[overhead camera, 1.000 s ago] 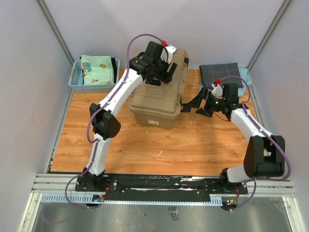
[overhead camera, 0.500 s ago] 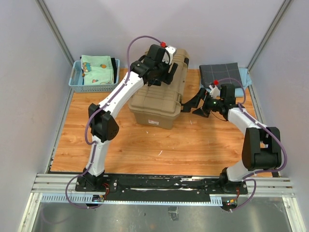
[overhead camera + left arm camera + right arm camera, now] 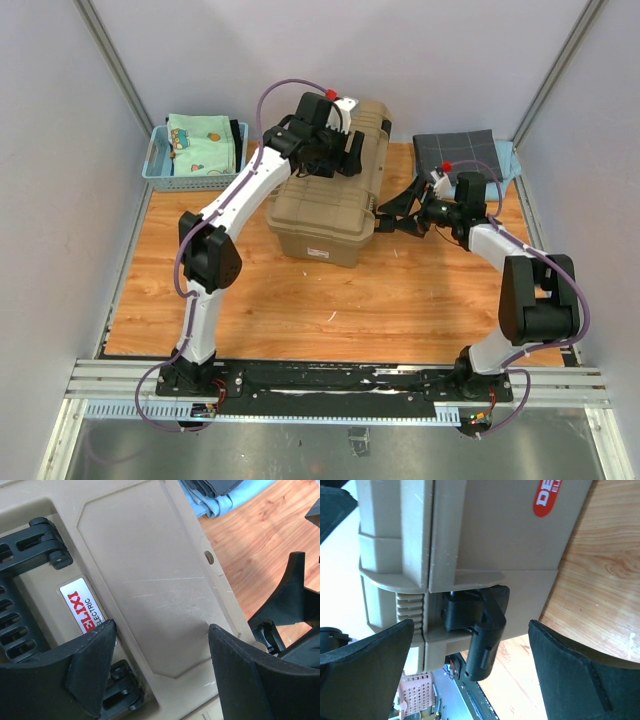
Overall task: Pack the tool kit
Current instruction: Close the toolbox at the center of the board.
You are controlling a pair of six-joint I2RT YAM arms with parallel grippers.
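Tan toolbox (image 3: pixel 330 205), lid down. Left gripper (image 3: pixel 160 632) hovers open-fingered above it; right gripper (image 3: pixel 390 212), fingers spread, faces the black side latch (image 3: pixel 482 625), which likely needs pressing shut next.

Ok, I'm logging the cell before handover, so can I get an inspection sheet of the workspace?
Surface: wooden tabletop, small white marks.
Job's things: tan toolbox, lid down, black latch on its side; loose tools, nothing seen.
Clutter: blue basket of patterned cloth; folded dark grey cloth.
Grippers: left gripper open over the lid; right gripper open, facing the latch.
Cables: purple cables in loose loops.
Surroundings: grey walls.
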